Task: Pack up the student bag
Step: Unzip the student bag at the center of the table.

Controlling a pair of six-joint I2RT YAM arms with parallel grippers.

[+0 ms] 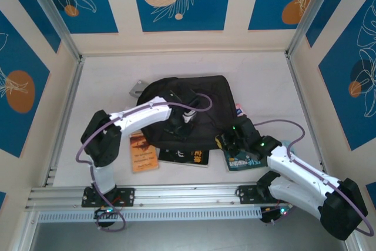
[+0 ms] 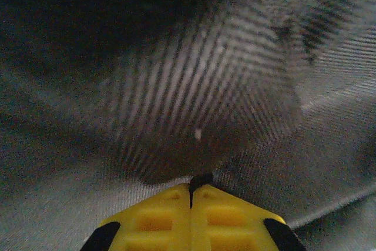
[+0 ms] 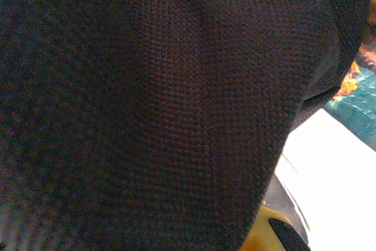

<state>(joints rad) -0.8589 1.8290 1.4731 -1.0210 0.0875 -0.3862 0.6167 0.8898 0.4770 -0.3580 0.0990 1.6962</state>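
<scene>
Overhead first: student bag (image 1: 214, 95) flat on the table (image 1: 111, 80), left gripper (image 1: 187, 119) down on its middle, right gripper (image 1: 228, 140) at its near right corner. Along its near edge (left to right), orange book (image 1: 143, 152), black book (image 1: 185, 157), teal book (image 1: 242, 161).

Next, left wrist: yellow fingers (image 2: 158, 221) clenched together, tips against a bulging fold of the bag; cannot tell whether any fabric is pinched.

Lastly, right wrist: bag mesh against the lens, one yellow finger (image 3: 258, 238) beneath, clenched too.

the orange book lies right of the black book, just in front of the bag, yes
No: the orange book lies left of the black book, not right. Both are just in front of the student bag, as the top external view shows.
</scene>
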